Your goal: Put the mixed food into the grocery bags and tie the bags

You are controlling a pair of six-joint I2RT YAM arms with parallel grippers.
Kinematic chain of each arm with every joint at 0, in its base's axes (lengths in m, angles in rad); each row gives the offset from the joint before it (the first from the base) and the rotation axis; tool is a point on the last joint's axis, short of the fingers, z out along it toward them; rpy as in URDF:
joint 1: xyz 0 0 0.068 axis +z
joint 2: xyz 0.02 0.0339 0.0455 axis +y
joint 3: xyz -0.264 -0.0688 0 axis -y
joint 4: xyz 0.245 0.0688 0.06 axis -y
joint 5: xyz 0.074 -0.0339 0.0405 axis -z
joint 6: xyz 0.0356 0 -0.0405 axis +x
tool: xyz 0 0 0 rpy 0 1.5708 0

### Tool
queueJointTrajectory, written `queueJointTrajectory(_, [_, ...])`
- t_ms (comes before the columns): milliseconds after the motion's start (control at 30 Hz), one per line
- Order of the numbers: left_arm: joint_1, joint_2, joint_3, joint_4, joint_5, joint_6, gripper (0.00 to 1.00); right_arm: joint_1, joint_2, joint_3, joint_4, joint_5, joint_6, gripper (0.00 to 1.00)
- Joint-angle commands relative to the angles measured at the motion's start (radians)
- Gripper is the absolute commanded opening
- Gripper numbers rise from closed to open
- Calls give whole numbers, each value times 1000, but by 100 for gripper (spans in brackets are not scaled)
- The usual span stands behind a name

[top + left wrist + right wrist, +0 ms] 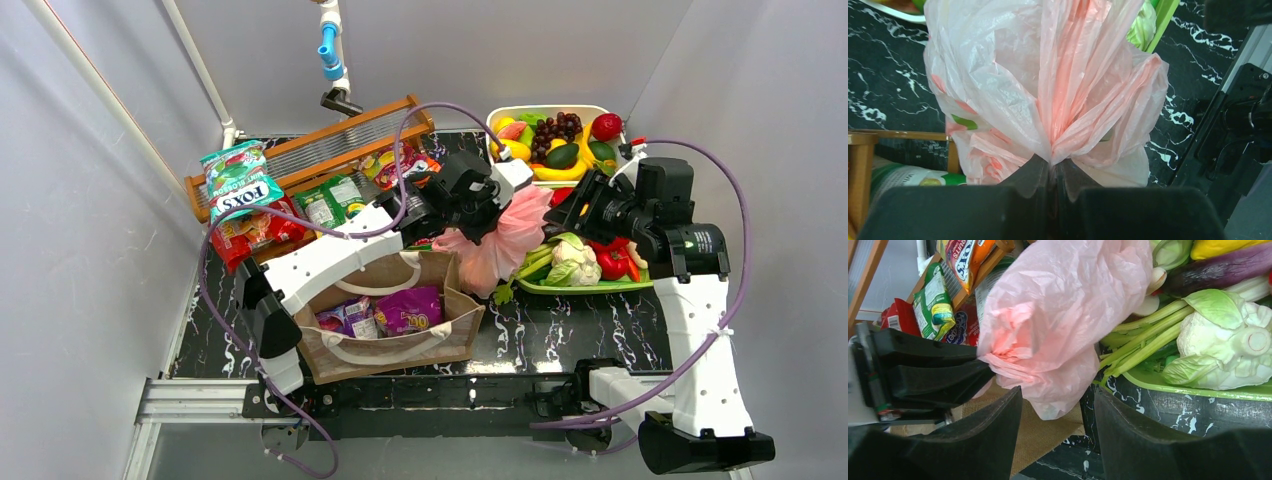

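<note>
Pink bag: is standing bunched up just to the right of the brown tote, its plastic gathered into a fan of pleats; what is inside is not showing.
Left gripper: is reaching over the tote's far right corner and pinching the gathered neck of the pink bag, jaws pressed together on the plastic.
Right gripper: is hovering on the side of the pink bag away from the tote, jaws standing moderately apart, with a loose lower fold of the bag hanging between them and not clamped.
Brown tote: is sitting open on the black marbled table, white loop handles lying over its rim, with purple packets lying inside.
Green tray: is lying farther right of the tote, beyond the pink bag, carrying a cauliflower and celery stalks.
White tray: is sitting behind and to the right of the tote, holding grapes among other toy fruit.
Wooden rack: is standing behind the tote, with a teal Fox's packet leaning at its left end.
</note>
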State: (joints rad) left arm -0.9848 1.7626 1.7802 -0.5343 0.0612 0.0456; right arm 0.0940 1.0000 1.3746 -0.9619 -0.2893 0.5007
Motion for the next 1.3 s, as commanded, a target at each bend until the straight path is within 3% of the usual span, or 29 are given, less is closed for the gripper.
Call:
queueJointTrajectory(0, [-2, -109, 106, -22, -46, 21, 0, 7, -30, 47, 49, 16, 2, 62])
queueJointTrajectory(567, [-2, -273, 319, -12, -47, -13, 0, 6, -31, 73, 28, 67, 6, 62])
queueJointTrajectory(867, [-3, -409, 333, 15, -4, -16, 0, 6, -26, 60, 38, 63, 8, 62])
queueJointTrajectory(1267, [-2, -674, 204, -128, -112, 22, 0, 6, -23, 40, 57, 33, 16, 62])
